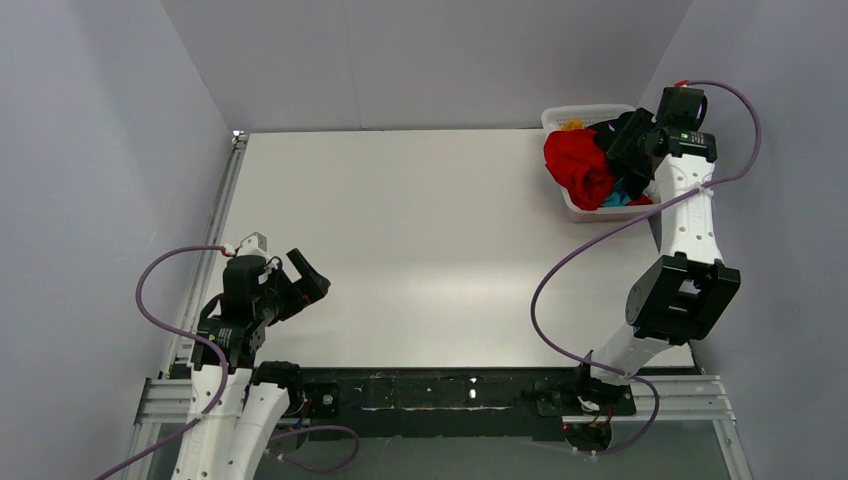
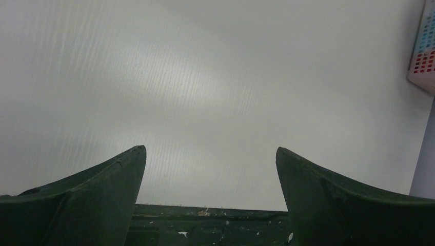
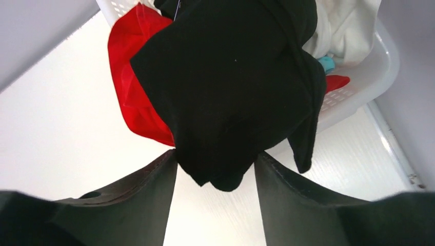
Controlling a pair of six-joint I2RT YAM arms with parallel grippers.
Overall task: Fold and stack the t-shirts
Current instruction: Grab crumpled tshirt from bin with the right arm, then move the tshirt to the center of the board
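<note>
Folded low, left gripper point(image 2: 210, 149) gapes wide; right gripper point(image 3: 215, 154) outstretched, partly closed

One t-shirt point(image 3: 231, 77) between right gripper point(image 3: 215, 160) fingertips, other t-shirts point(image 3: 131, 82) behind and left of it, heaped in basket point(image 3: 354, 100) just ahead on table point(image 3: 66, 133); basket well ahead-right of left gripper point(image 2: 210, 154).

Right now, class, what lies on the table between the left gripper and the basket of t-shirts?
Nothing: the table is bare between the left gripper and the basket of t-shirts, clearest in the top view.
</note>
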